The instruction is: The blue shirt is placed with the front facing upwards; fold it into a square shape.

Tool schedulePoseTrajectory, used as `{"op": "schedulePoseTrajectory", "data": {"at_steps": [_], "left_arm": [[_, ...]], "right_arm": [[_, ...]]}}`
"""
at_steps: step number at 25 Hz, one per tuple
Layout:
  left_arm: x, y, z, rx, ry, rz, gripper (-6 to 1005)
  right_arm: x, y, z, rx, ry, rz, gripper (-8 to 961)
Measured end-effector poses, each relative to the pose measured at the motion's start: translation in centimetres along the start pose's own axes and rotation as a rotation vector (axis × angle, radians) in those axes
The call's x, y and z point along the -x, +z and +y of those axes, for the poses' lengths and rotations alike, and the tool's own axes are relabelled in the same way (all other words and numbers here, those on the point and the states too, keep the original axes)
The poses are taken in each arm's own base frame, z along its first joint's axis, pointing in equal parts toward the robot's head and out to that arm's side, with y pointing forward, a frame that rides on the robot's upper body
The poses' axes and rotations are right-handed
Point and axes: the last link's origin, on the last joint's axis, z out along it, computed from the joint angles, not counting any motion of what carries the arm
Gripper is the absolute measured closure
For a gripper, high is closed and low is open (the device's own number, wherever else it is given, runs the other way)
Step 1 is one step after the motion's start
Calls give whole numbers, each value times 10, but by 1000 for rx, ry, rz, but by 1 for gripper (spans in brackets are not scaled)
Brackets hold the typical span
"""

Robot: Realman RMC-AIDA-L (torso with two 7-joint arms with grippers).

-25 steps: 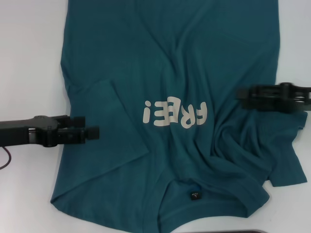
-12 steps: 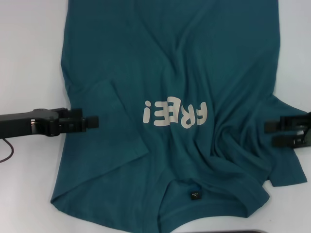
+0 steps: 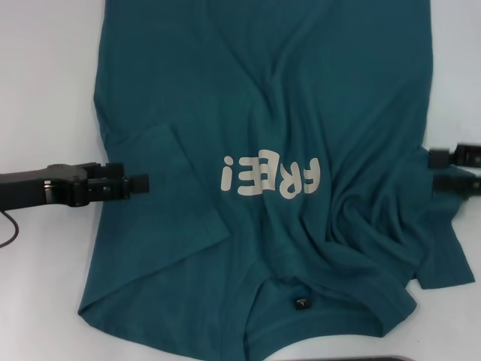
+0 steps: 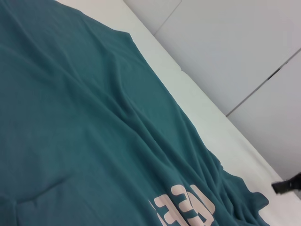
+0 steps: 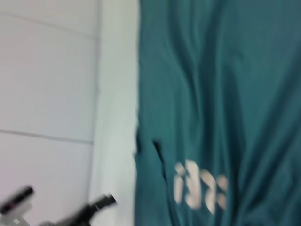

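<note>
Flat, the blue shirt (image 3: 263, 173) lies between both grippers' jaws.

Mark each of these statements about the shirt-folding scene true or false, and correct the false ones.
1. The blue shirt lies with its printed lettering facing up. True.
2. The left sleeve is already folded in over the shirt's body. True.
3. The left gripper is over the middle of the lettering. False: it is at the shirt's left edge, beside the folded sleeve.
4. The right gripper is at the shirt's right edge, its jaws apart. True.
5. The right sleeve is folded in flat like the left one. False: it sticks out sideways, rumpled.
6. The black neck tag is hidden under a fold. False: it shows at the collar.
</note>
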Motion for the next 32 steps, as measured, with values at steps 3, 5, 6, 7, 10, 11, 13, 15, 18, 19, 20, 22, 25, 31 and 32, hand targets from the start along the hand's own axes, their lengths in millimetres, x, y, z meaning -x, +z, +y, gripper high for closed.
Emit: {"op": "schedulePoseTrajectory", "data": {"at_steps": [3, 5, 6, 7, 10, 11, 13, 15, 18, 19, 20, 22, 25, 31, 32], "left_arm": [[0, 0, -1, -3, -3, 4, 66], [-1, -1, -1, -4, -5, 7, 65], [-1, -1, -1, -5, -5, 8, 65], [-1, -1, -1, -5, -5, 9, 65], [-1, -1, -1, -6, -5, 10, 65], [-1, -1, -1, -6, -6, 10, 65], [-2, -1, -1, -7, -5, 10, 65], [-3, -1, -2, -10, -3, 11, 65], [-4, -1, -2, -11, 0, 12, 65], [-5, -1, -2, -11, 1, 12, 65], [-5, -1, -2, -12, 2, 12, 65], [-6, 0, -2, -14, 3, 12, 65], [-6, 0, -3, -16, 0, 13, 65], [-6, -2, -4, -27, -8, 16, 66], [-6, -2, -5, -28, -9, 16, 66]], "right_arm": [[4, 1, 5, 67, -40, -81, 86], [5, 4, 11, 123, -53, -120, 86], [6, 6, 13, 147, -57, -135, 86], [7, 6, 16, 165, -57, -142, 86], [7, 2, 17, 164, -38, -121, 147], [6, -1, 18, 161, -25, -105, 167], [5, -10, 19, 133, 4, -53, 208], [5, -21, 18, 63, 25, -1, 208], [5, -37, 11, -120, 47, 83, 208], [5, -42, 8, -178, 50, 109, 208], [6, -47, 6, -231, 45, 131, 208], [8, -52, 4, -281, 29, 153, 208], [9, -55, 4, -303, 19, 159, 208], [9, -50, -2, -292, 42, 106, 208], [9, -49, -3, -292, 44, 100, 208]]}}
